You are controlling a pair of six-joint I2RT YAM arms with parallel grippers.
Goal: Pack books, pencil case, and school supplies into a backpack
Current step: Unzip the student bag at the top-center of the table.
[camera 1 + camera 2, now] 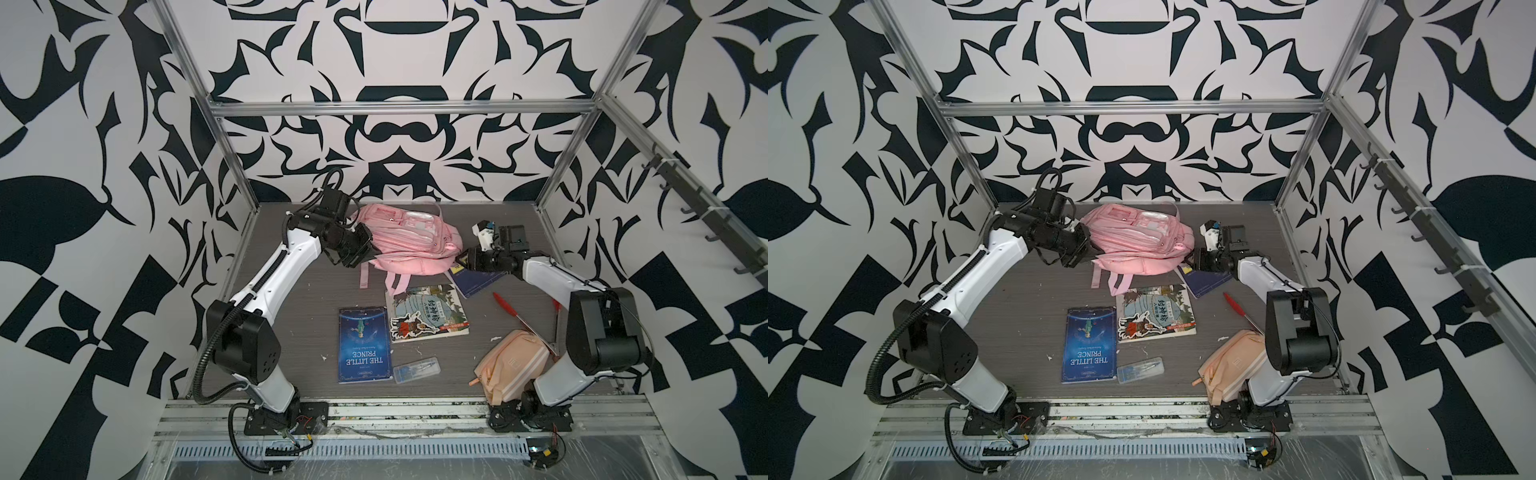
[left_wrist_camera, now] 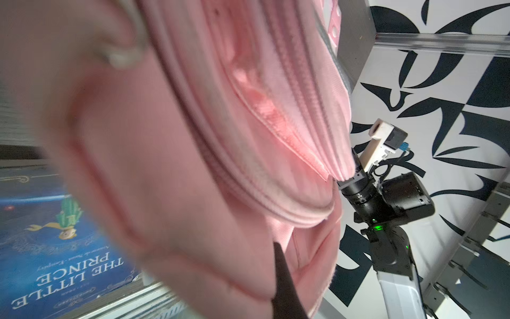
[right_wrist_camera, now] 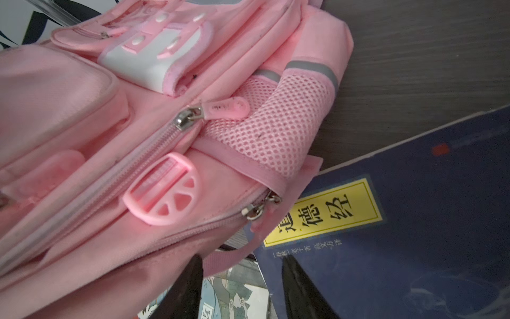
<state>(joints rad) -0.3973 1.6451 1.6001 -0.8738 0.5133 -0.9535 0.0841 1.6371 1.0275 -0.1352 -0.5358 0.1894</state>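
The pink backpack point(image 1: 411, 241) point(image 1: 1138, 237) lies at the back of the table. My left gripper point(image 1: 372, 251) point(image 1: 1094, 253) is shut on fabric at its left end; in the left wrist view one dark finger point(image 2: 284, 284) shows under pink cloth point(image 2: 193, 138). My right gripper point(image 1: 459, 259) point(image 3: 242, 276) stands open at the backpack's right end point(image 3: 110, 110), over the navy book point(image 1: 473, 280) point(image 3: 414, 221), with a thin pink strap crossing by one fingertip. The illustrated book point(image 1: 428, 313) and the blue Little Prince point(image 1: 365, 345) point(image 2: 55, 248) lie in the middle. The clear supplies box point(image 1: 417, 370) and the peach pencil case point(image 1: 511, 363) sit near the front.
A red pen point(image 1: 505, 305) lies right of the illustrated book. The backpack's straps point(image 1: 363, 276) trail toward the books. My right arm's elbow point(image 1: 602, 332) hangs beside the pencil case. Metal frame posts point(image 1: 232, 166) and patterned walls close in the table.
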